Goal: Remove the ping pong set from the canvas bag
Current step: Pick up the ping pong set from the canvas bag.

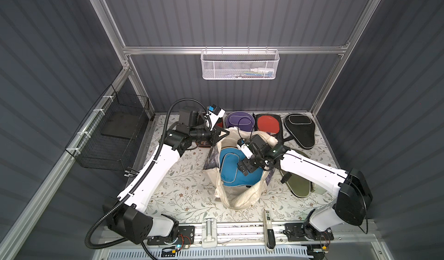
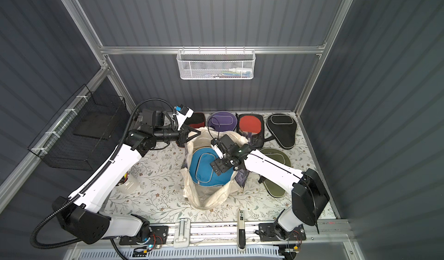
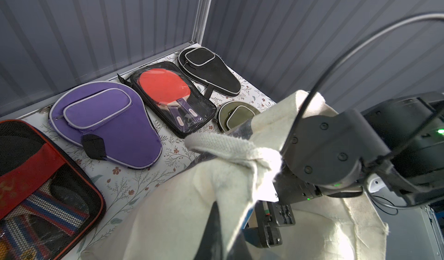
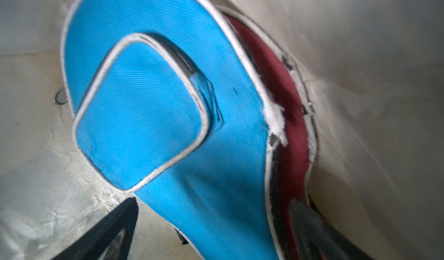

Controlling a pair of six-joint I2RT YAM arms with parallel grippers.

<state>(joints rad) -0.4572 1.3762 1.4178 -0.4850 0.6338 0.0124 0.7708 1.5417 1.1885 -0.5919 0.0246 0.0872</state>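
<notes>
The cream canvas bag (image 1: 240,198) (image 2: 206,198) lies open mid-table. Inside it a blue paddle case (image 1: 228,167) (image 4: 156,102) rests on a maroon case (image 4: 293,117). My right gripper (image 1: 246,168) (image 4: 211,227) reaches into the bag, open, with one finger on each side of the blue case's narrow end. My left gripper (image 1: 225,133) (image 3: 223,222) is shut on the bag's far rim, holding the cloth up. On the table lie a purple case (image 1: 240,121), a clear pack with a red paddle (image 1: 268,124), a black case (image 1: 300,130), an olive case (image 1: 298,182) and a red-and-black pack (image 3: 36,186).
A white mesh basket (image 1: 240,64) hangs on the back rail. A black wire basket (image 1: 115,136) is fixed to the left wall. A white mug with pens (image 2: 127,184) stands under my left arm. A slim device (image 1: 268,225) lies at the front edge.
</notes>
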